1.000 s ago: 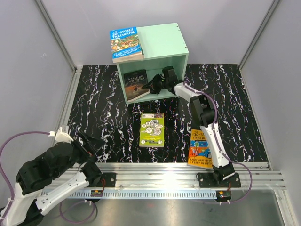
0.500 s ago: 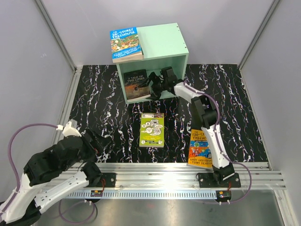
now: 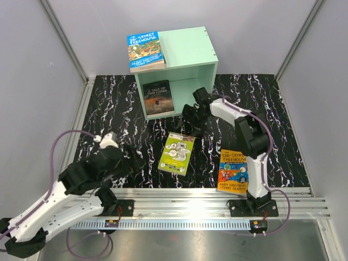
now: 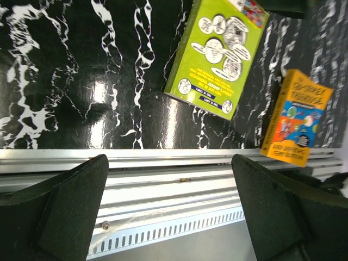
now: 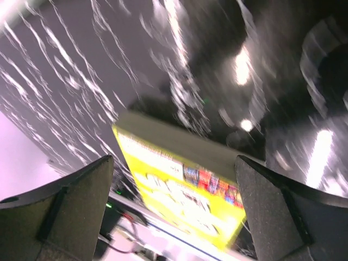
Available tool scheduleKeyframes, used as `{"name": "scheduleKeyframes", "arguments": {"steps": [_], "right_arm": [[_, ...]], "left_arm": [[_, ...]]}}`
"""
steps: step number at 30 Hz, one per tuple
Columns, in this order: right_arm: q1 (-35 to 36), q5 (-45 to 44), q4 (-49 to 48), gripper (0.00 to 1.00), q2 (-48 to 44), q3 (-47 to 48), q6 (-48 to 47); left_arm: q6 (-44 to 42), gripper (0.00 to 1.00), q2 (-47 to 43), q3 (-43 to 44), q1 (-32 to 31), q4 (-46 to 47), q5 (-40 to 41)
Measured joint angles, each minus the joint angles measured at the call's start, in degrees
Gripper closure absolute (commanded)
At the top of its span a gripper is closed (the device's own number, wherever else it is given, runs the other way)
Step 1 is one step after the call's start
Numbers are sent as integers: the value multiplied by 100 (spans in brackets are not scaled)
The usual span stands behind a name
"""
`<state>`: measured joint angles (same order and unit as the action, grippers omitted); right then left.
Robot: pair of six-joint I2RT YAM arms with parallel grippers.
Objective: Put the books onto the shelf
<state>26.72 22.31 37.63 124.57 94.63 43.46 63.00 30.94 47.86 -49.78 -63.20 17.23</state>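
The mint-green shelf [image 3: 187, 51] stands at the back with its open side facing me. A dark book [image 3: 159, 98] stands inside it, and a blue book [image 3: 145, 50] lies on its top. A lime-green book [image 3: 176, 153] [image 4: 217, 60] [image 5: 179, 185] lies flat on the table, slightly turned. An orange-yellow book [image 3: 232, 170] [image 4: 292, 119] lies at the front right, partly under the right arm. My right gripper [image 3: 187, 122] [image 5: 174, 206] is open just beyond the lime-green book's far edge and holds nothing. My left gripper [image 3: 138, 162] [image 4: 168, 212] is open and empty, left of that book.
The black marbled tabletop [image 3: 109, 114] ends at a metal rail [image 3: 179, 196] [image 4: 163, 179] along the near edge. Grey walls [image 3: 43, 81] and slanted corner posts close in the table on both sides.
My right gripper opened, left the dark book in the shelf and drew back to the lime-green book, which is now slightly turned. My left arm swung forward and right towards it.
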Motion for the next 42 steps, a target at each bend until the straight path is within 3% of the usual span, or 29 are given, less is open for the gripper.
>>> {"name": "scheduleKeyframes", "arguments": {"steps": [6, 11, 16, 22, 28, 34, 39, 42], "right_arm": [[-98, -195, 92, 0, -1572, -1502, -400], [-101, -232, 142, 0, -2588, -2428, -581], [-101, -168, 70, 0, -3040, -3366, -610], [-103, 345, -522, 0, -3084, -4500, -422], [-101, 901, -1482, 0, -2935, -4616, -146], [-101, 1550, -2323, 0, -2465, -4511, 199], [-236, 2116, -2538, 0, -2140, -4450, 433], [-284, 2240, -2594, 7, -2107, -4483, 505]], "left_arm": [[-184, 1, 778, -557, 63, 975, -450], [-439, 1, 1523, -1119, 640, 2092, -1078], [-866, 1, 3023, -1217, 1152, 3156, -1596], [-1274, 1, 5005, -649, 1360, 4039, -2164], [-1504, 1, 5873, 114, 1362, 4546, -2573], [-1279, 1, 6227, 96, 1338, 5276, -3143], [-892, 1, 6166, -173, 1287, 5827, -3158], [-610, 1, 6175, -319, 1248, 6275, -3156]]}}
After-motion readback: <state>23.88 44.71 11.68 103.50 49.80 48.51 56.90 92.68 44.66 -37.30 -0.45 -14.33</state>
